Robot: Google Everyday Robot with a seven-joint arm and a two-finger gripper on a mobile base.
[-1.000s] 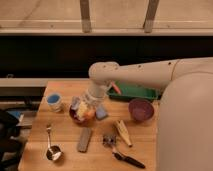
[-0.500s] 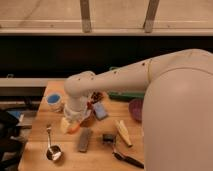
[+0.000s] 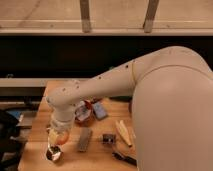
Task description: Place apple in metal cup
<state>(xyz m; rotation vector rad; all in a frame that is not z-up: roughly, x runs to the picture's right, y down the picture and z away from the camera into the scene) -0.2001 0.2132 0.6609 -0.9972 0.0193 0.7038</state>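
The gripper (image 3: 57, 131) is clasping the small round orange-yellow apple (image 3: 60, 138), hovering just above the shiny silver metal cup (image 3: 53, 154).

Light wooden counter (image 3: 110, 122), viewed from above. At 7 o'clock on it, close to the near edge, metal cup (image 3: 53, 154). Toward 6 o'clock, flat grey block (image 3: 84, 139) lying lengthwise. Just at 3 o'clock of that, small dark object (image 3: 109, 138). Further toward 3 o'clock, pale yellowish piece (image 3: 123, 132). At 5 o'clock, black-handled tool (image 3: 125, 157). Near centre, red-and-white packet (image 3: 82, 112) just beside blue packet (image 3: 99, 111). Pincer (image 3: 57, 134) just above the metal cup, closed round the apple (image 3: 60, 137).
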